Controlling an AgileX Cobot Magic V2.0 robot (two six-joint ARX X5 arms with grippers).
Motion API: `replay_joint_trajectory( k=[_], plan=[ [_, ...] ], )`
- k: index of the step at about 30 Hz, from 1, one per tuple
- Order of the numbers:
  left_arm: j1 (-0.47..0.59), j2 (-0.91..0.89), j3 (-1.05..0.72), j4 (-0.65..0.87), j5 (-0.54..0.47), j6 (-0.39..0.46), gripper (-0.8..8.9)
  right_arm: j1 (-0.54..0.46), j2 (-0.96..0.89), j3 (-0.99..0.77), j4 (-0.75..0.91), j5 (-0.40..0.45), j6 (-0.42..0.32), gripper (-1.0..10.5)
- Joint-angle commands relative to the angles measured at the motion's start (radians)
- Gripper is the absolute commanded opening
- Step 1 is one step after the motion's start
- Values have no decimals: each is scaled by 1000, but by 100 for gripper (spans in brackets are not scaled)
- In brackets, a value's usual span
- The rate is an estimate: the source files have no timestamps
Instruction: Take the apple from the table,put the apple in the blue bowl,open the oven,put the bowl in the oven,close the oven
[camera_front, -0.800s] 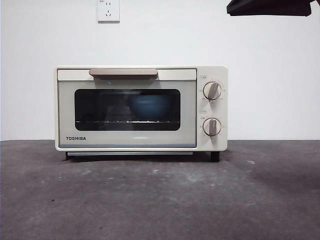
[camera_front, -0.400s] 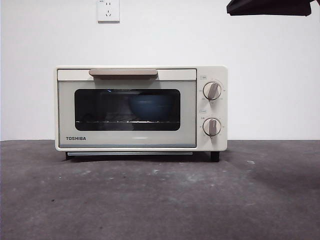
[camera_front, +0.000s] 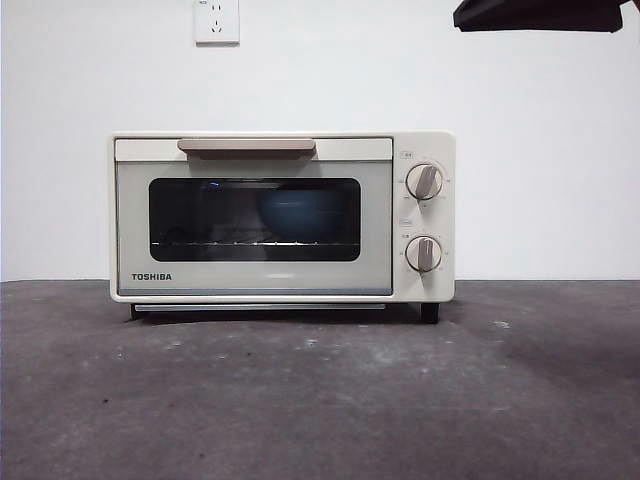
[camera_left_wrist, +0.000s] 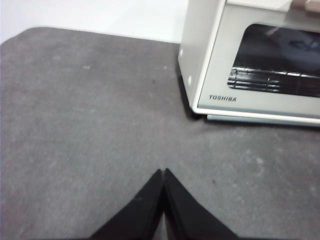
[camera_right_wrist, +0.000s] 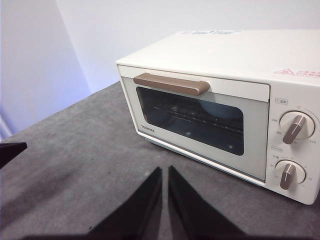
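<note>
The cream-white TOSHIBA oven (camera_front: 250, 275) stands on the dark grey table (camera_front: 320, 400) with its door closed. Through the dark glass the blue bowl (camera_front: 298, 213) shows on the rack inside, also dimly visible in the right wrist view as the bowl (camera_right_wrist: 220, 109). The apple is hidden. My left gripper (camera_left_wrist: 163, 171) is shut and empty above bare table, off the oven's (camera_left_wrist: 220, 75) left front corner. My right gripper (camera_right_wrist: 165, 169) is shut and empty, raised in front of the oven's (camera_right_wrist: 210, 55) door, clear of the beige handle (camera_right_wrist: 171, 84).
Two knobs (camera_front: 424, 181) (camera_front: 424, 253) sit on the oven's right panel. A white wall with a socket (camera_front: 216, 20) stands behind. A black arm tip (camera_front: 540, 14) shows at the top right corner of the front view.
</note>
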Motion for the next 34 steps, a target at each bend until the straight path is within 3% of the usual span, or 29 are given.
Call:
replay_joint_trajectory(
  k=[1, 26, 31, 34],
  plan=[
    [-3, -2, -21, -1, 16, -2, 7, 6, 5, 3, 16, 4, 6, 3],
    [-3, -2, -23, -2, 16, -21, 7, 6, 5, 3, 14, 3, 4, 3],
    [-3, -2, -23, -2, 16, -21, 7, -62, -68, 3, -30, 24, -108, 3],
    [-3, -2, -23, -2, 16, -21, 7, -152, -129, -5, -101, 0, -136, 3]
  ],
)
